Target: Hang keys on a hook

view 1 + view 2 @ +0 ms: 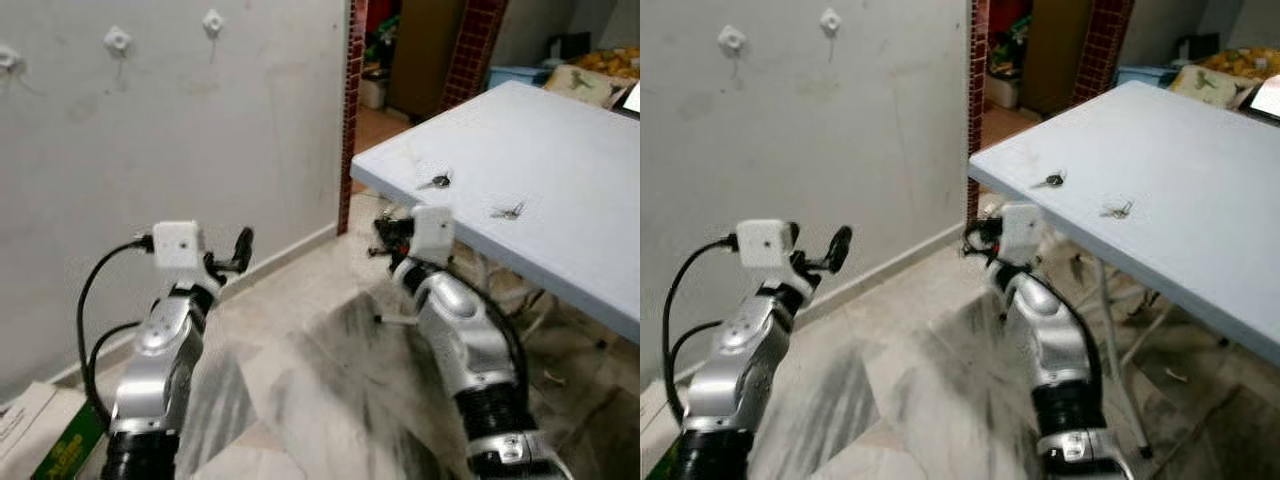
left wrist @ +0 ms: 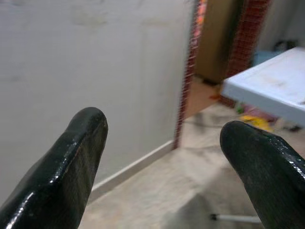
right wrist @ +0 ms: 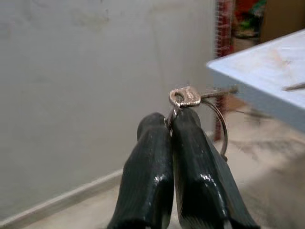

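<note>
**Pinching a key ring beside the wall of hooks**

Filling the left of the room is a pale grey wall (image 1: 200, 130), scuffed in places, with a skirting strip along its foot. Beside it the floor (image 1: 300, 380) is streaked marble tile in grey and cream. On the right stands a light blue table (image 1: 560, 170), its near corner reaching toward a doorway edged with a red brick strip (image 1: 351, 110).

Both silver arms are raised in front of me. The left gripper (image 2: 162, 157) is held out toward the wall with its two black fingers spread wide and nothing between them. The right gripper (image 3: 171, 124) is lifted near the table's corner, a little higher than its top; its fingers are pressed together, pinching a set of keys (image 3: 190, 98) by the ring, so that a small silver key head stands just above the fingertips and the ring loops out to one side.

High on the wall sit three small white hooks (image 1: 117, 41) in a row, well apart from both grippers. Two more small bunches of keys lie on the table: one near the corner (image 1: 437, 181), the other (image 1: 509, 211) a little further in along the top. A green and white box (image 1: 62, 440) lies on the floor by the left arm.
</note>
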### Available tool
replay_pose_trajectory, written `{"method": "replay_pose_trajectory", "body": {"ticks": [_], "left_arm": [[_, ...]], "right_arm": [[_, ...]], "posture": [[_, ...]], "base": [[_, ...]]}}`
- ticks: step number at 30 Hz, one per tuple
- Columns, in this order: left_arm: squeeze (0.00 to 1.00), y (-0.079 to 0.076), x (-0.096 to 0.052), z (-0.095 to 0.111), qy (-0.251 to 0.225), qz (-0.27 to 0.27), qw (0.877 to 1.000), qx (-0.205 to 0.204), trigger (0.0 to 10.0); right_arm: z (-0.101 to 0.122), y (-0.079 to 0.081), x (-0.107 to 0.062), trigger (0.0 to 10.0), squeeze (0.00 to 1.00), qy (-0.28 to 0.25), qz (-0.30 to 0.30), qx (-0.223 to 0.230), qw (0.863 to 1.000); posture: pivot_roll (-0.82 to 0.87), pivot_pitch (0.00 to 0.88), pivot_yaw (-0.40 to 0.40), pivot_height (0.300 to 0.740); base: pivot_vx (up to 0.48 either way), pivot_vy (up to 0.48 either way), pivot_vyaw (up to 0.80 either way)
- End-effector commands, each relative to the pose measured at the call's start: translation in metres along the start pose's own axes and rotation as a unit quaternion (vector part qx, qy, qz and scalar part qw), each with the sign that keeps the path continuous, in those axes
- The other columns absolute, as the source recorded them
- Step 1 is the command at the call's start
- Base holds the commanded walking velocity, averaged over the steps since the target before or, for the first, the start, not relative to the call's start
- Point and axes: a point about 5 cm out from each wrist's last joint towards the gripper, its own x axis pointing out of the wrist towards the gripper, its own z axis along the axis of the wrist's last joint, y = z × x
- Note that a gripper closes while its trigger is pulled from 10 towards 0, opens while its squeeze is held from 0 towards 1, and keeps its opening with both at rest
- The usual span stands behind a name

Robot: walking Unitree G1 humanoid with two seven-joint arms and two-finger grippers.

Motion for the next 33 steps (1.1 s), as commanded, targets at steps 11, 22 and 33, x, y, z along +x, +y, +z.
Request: {"method": "replay_pose_trajectory", "body": {"ticks": [11, 22, 33], "left_arm": [[0.00, -0.011, 0.004, 0.008, -0.019, -0.009, 1.000, -0.014, 10.0], [0.00, -0.009, 0.004, 0.003, -0.013, 0.032, 0.999, -0.009, 10.0], [0.00, -0.005, 0.001, 0.002, -0.009, 0.045, 0.999, -0.006, 10.0]], "right_arm": [[0.008, -0.008, 0.004, 10.0, 0.00, -0.013, -0.003, -0.009, 1.000], [0.006, -0.003, 0.003, 10.0, 0.00, -0.007, 0.023, -0.023, 0.999], [0.005, 0.000, 0.002, 10.0, 0.00, -0.002, 0.030, -0.026, 0.999]], "posture": [[0.08, 0.000, 0.029, 0.740], [0.07, 0.000, 0.005, 0.740], [0.07, 0.000, 0.006, 0.740]], "base": [[0.291, 0.000, 0.00], [0.000, 0.000, 0.04], [0.000, 0.000, 0.80]]}}
